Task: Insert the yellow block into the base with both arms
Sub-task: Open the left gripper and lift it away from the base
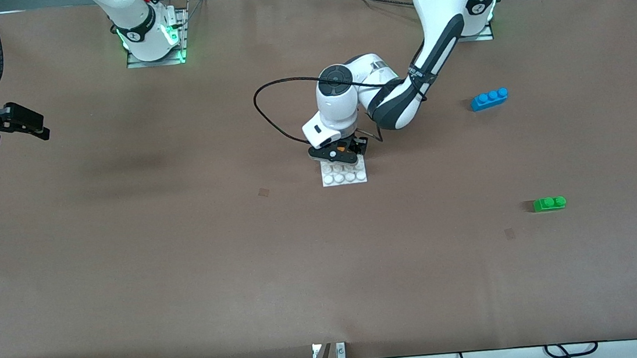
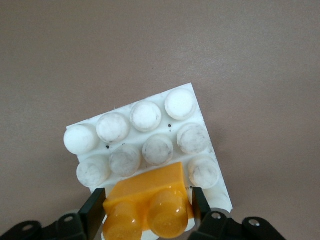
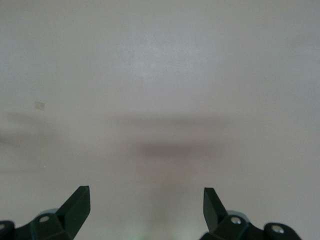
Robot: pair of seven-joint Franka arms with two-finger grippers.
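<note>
At the right arm's end of the surface [image 1: 186,262] you will find the right end effector [image 3: 146,200] waiting in the air over bare surface, its fingers [image 3: 77,202] set wide with nothing between them. Near the middle of the surface lies the base [image 1: 344,175], flat, studs up. The left end effector [image 1: 341,151] is down over the base edge farther from the front camera. The yellow block [image 2: 147,207] sits on the base at that edge, studs up, between the left fingers [image 2: 95,212]; these stand by the block's two ends, and you cannot tell whether they press it. Toward the left arm's end of the surface lie a blue brick [image 1: 489,99] and, nearer the front camera, a green brick [image 1: 549,203], well apart.
</note>
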